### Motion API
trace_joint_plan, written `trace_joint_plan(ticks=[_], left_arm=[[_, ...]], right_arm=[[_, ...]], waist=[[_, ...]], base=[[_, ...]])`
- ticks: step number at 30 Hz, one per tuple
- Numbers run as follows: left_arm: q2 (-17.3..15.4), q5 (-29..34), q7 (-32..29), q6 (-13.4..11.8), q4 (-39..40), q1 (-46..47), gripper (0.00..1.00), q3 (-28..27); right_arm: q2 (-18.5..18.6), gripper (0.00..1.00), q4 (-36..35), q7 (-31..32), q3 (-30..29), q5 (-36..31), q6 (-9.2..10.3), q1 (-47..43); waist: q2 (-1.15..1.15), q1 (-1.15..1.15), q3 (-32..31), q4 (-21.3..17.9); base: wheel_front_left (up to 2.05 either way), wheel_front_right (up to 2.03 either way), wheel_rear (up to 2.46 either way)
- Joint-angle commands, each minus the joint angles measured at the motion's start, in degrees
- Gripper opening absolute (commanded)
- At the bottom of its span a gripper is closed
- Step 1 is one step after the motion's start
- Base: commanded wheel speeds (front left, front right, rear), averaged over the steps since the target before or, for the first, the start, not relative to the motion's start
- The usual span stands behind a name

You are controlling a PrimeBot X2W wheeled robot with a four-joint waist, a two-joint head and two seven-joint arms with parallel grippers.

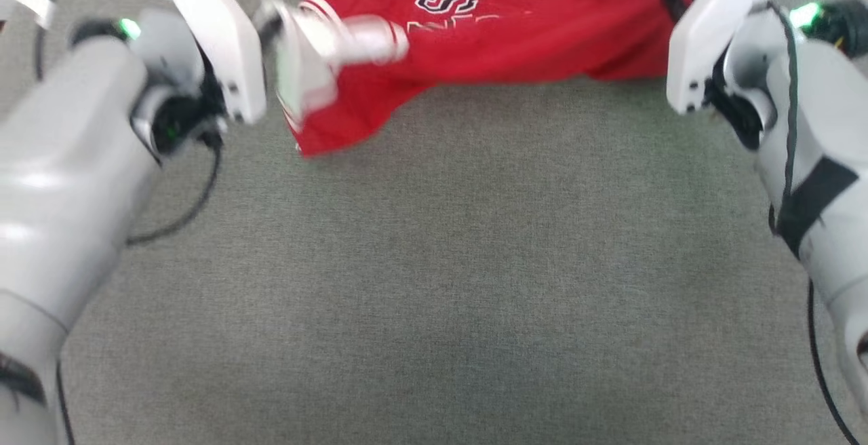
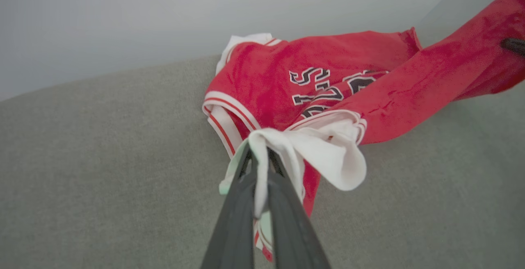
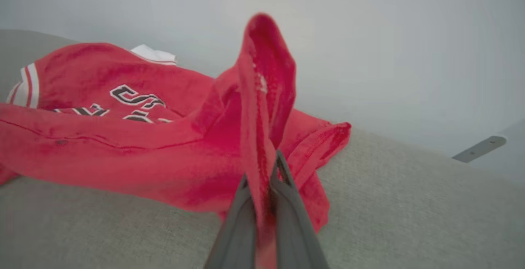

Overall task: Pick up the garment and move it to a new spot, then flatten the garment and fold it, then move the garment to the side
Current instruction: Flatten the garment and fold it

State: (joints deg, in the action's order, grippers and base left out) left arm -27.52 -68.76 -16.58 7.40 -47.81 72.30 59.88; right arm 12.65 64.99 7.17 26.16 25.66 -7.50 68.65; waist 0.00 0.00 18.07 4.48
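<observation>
The left pincer [image 2: 258,154] is pressed together on the white sleeve end of the garment [image 1: 515,38]; that sleeve end is blurred in the head view. The garment sags bunched onto the grey surface [image 1: 434,262], its far edge cut off and its lettering partly hidden under a fold. At the garment's right end, the right pincer [image 3: 262,166] pinches a raised red fold.

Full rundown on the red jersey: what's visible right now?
The red jersey is soft, knit-looking cloth with white sleeve ends, red-and-white striped trim and black-and-white block lettering. It is bunched and creased, its two ends lifted and the rest lying on the grey fabric surface. The left gripper pinches a white sleeve end. The right gripper pinches a red edge fold.
</observation>
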Motion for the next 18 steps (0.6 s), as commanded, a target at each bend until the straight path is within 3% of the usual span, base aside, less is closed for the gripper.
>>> trace_joint_plan(ticks=[1, 8, 13, 18], left_arm=[[-0.7, -1.8, -1.6, 0.0, 1.9, -2.4, 0.0, 0.3], [-5.0, -4.7, -6.6, -1.3, 12.3, -11.1, 0.0, 2.1], [-11.6, -7.6, -7.2, -7.5, 26.8, -21.1, 0.0, 2.8], [-16.9, -9.5, -6.1, -13.4, 38.0, -28.7, 0.0, 3.0]], right_arm=[[0.8, 0.0, -2.2, 1.1, 1.2, 1.9, 0.02, -2.4], [6.3, 0.0, -15.2, 5.1, 6.8, 9.4, 0.02, -12.4], [13.9, 0.0, -29.6, 8.5, 8.5, 14.3, 0.02, -23.0], [18.6, 0.0, -39.5, 11.9, 6.7, 16.5, 0.02, -31.7]], waist=[[0.0, 0.0, -0.6, 0.3], [0.0, 0.0, -2.2, 0.4], [0.0, 0.0, -3.2, 0.3], [0.0, 0.0, -4.1, -0.1]], base=[[0.0, 0.0, 0.0], [0.0, 0.0, 0.0], [0.0, 0.0, 0.0], [0.0, 0.0, 0.0]])
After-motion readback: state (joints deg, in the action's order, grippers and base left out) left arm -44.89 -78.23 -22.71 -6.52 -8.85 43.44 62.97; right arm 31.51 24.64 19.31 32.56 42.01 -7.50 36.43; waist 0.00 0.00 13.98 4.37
